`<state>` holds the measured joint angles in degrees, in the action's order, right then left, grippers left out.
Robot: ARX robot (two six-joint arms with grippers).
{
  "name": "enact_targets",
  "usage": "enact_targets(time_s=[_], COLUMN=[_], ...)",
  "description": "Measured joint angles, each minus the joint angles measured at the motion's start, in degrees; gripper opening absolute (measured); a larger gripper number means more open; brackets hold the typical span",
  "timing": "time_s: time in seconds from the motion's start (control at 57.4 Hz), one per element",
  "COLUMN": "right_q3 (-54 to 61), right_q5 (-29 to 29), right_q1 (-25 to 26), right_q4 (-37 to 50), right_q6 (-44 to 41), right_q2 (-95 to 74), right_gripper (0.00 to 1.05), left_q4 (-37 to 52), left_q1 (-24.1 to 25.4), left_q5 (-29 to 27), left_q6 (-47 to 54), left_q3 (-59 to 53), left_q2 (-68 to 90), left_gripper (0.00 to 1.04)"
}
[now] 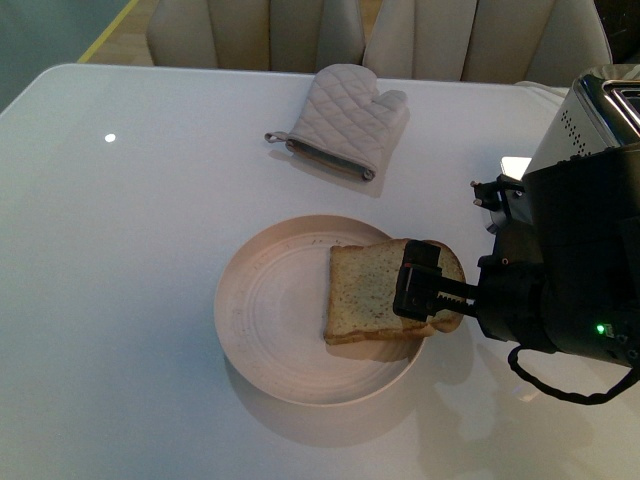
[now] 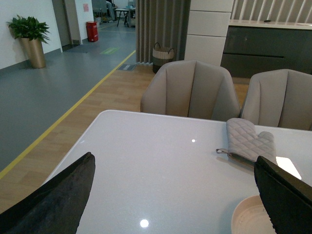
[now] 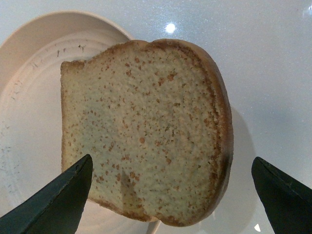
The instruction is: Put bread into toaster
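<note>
Right gripper [image 3: 171,160]: jaws spread wide, dark fingers [image 3: 53,200] standing either side of the bread [image 3: 146,131], nothing pinched yet. The wrist view looks straight down on the slice; the front view puts the gripper over its rounded crust end. The bread lies flat on the cream plate [image 1: 260,330], crust end reaching past the rim toward the robot's right. Step in hand, by my reading: approach to the pick, grasp not yet made. The next move calls for the fingers to drop to the slice's edges and close across it, likely at the overhang where there is room beneath. Then lift, turn it on edge and carry it to the toaster [image 1: 578,125] at the far right of the white table [image 1: 130,250]. Left gripper [image 2: 174,157]: jaws apart too, holding nothing, above the table; only the plate's rim shows at the edge of its view. Quilted oven mitt [image 1: 345,120] lies beyond the plate, not involved. Hard to make out: the right arm covers much of the toaster and the frame cuts the rest, so the slots barely show. Whether the fingertips touch bread or plate cannot be told.
</note>
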<state>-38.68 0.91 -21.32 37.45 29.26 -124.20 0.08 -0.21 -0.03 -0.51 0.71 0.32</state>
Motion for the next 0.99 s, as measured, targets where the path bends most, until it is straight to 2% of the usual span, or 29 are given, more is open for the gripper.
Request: enact_targets(time_s=[0.244,0.505,0.749,0.836,0.993], right_q3=[-0.96,-1.16,0.76,1.38,3.23], right_q5=[2.43,3.26,2.78,2.78,3.41], right_q1=[0.09,0.44,0.33,0.24,-0.09], right_q4=[0.04,0.35,4.61,6.43,11.34], right_q6=[2.29,4.11,4.24,4.15,4.26], right_q2=[-1.64,-2.56,-1.14,-0.13,2.45], right_gripper=[0.94,0.5,0.11,0.03,0.03], left_q4=[0.0,0.0,0.0,0.0,0.0], left_q1=[0.0,0.0,0.0,0.0,0.0], left_q5=[0.0,0.0,0.0,0.0,0.0], left_q6=[0.0,0.0,0.0,0.0,0.0], left_q3=[0.0,0.0,0.0,0.0,0.0], left_q2=[0.0,0.0,0.0,0.0,0.0], left_gripper=[0.97,0.97,0.97,0.97,0.97])
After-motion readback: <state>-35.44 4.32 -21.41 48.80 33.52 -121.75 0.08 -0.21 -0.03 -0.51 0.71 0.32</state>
